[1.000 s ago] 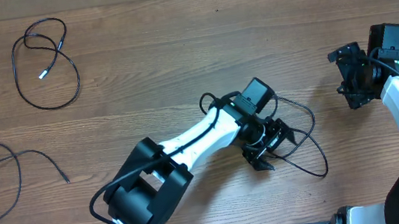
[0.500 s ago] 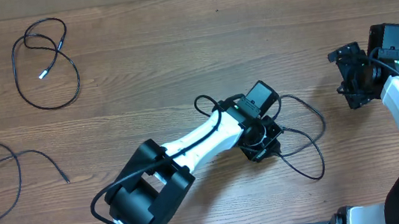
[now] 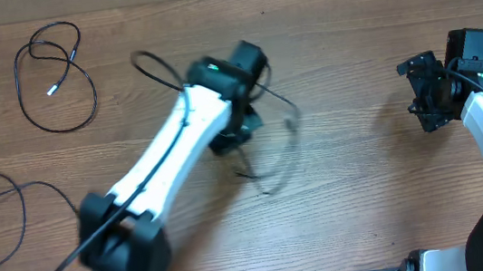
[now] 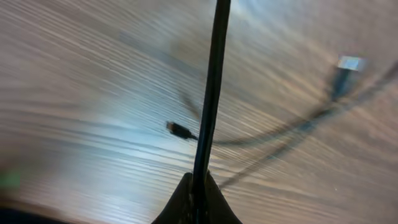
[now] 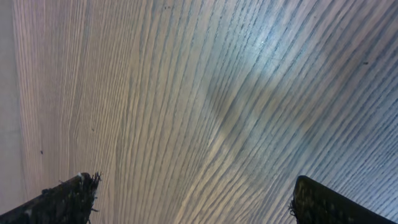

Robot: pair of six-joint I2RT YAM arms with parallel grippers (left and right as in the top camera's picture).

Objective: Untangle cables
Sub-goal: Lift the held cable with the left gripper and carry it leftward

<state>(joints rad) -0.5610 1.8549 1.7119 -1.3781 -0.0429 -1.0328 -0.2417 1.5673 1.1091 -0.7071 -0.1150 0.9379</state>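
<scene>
1. The left gripper [image 4: 198,198] is pressed together, pinching one thin black cable [image 4: 210,93] that trails from it over the middle of the wooden table [image 3: 348,32].
2. It seems best to carry it well apart from the coiled cable [image 3: 57,79] at far left and the loose cable [image 3: 11,194] below that, then lay it straight.
3. The right gripper [image 5: 189,202] hangs spread and empty at the right. It could pinch the free plug end [image 4: 177,130] to draw loops out.

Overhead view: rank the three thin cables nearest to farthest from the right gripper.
From the right gripper:
1. centre cable, pinched by the left gripper, mid-table.
2. looped cable, upper left.
3. left-edge cable, far left.
</scene>
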